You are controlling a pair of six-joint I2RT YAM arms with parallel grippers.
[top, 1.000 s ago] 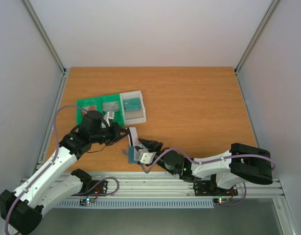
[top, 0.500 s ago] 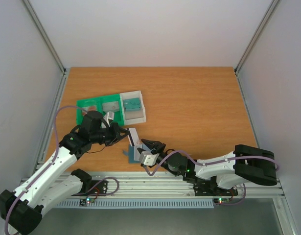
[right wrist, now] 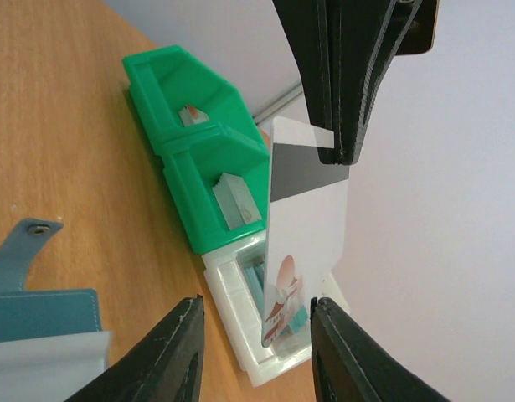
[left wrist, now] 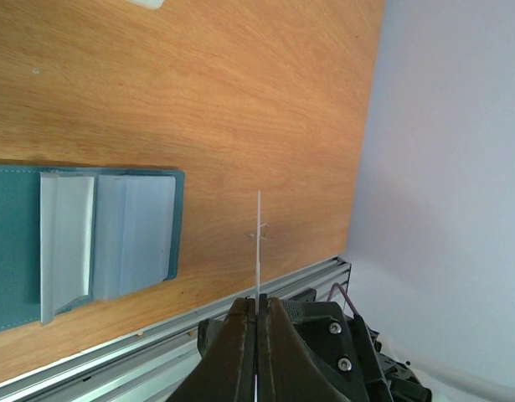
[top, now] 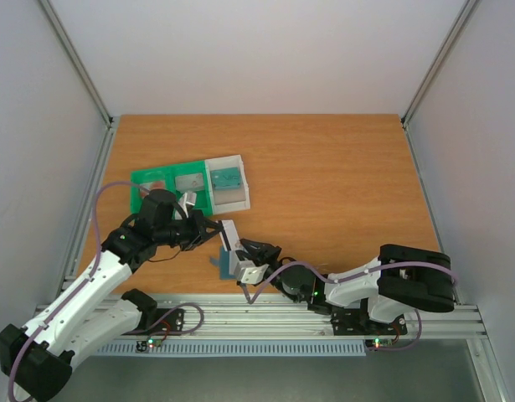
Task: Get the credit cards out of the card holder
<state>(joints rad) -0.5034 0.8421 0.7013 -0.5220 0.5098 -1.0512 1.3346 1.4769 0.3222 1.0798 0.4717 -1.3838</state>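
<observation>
Top view: a pale grey-white plastic credit card with a dark stripe (top: 228, 233) is lifted just above the flat blue-grey folding card holder (top: 217, 263). The left gripper (top: 213, 228) pinches it. The right gripper (top: 250, 251) hovers close beside the holder.

Left wrist: the left gripper is fully closed on the card, seen edge-on as a thin line. The holder lies flat on the wooden surface (left wrist: 240, 100). I cannot tell whether its pale pockets hold more cards.

Right wrist: the right gripper's jaws stand partly apart, holding nothing. The card hangs straight ahead, above the holder, long axis upright, face towards this gripper. A handover would probably meet its long edges. The green plastic tray (right wrist: 198, 159) and white bin (right wrist: 232, 293) sit beyond the holder.
</observation>
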